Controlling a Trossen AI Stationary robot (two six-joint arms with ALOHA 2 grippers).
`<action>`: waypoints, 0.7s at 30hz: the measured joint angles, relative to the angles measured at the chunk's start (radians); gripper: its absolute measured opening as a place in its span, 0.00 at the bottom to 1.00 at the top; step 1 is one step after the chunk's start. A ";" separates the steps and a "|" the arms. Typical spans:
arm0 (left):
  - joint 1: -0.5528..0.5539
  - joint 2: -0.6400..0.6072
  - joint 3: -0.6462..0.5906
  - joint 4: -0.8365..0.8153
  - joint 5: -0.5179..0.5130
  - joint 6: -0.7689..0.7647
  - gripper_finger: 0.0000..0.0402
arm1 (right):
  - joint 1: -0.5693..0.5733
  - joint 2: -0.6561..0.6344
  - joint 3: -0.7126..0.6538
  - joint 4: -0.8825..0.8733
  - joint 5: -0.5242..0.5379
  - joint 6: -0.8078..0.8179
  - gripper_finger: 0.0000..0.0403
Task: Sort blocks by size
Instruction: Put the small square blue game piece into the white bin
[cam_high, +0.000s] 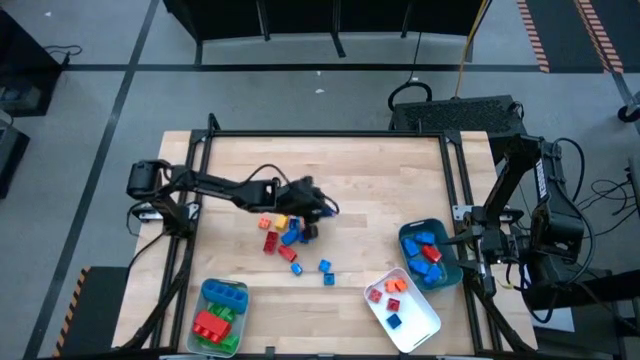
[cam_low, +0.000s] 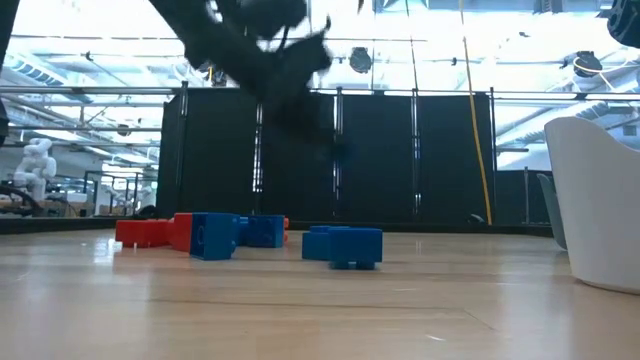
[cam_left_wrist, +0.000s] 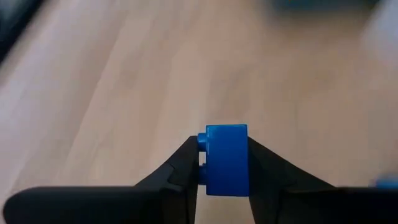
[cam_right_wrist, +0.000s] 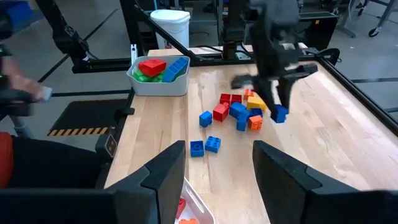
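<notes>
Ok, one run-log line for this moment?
left gripper: shut on small blue block, lifted above pile | right gripper: open, waiting near teal tray

High view straight down on table (cam_high: 350, 180); low view level across it; wrist views close, possibly both catching the blocks (cam_right_wrist: 239, 112).

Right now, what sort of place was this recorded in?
Probably a robotics lab or workshop hall: a framed wooden table for the arms, black partition screens behind it, and a white humanoid robot farther back.

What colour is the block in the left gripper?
Blue. The left gripper is shut on the block; the left wrist view shows it best.
</notes>
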 joint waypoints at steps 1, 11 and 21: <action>-0.021 0.000 0.008 0.066 0.021 0.000 0.24 | 0.000 0.000 0.000 0.000 0.000 -0.002 0.42; -0.220 0.081 0.017 0.684 0.084 0.057 0.24 | 0.000 0.000 0.000 -0.008 0.010 -0.027 0.42; -0.285 0.407 0.329 0.621 0.138 0.063 0.24 | 0.000 0.000 0.000 -0.006 0.052 -0.023 0.42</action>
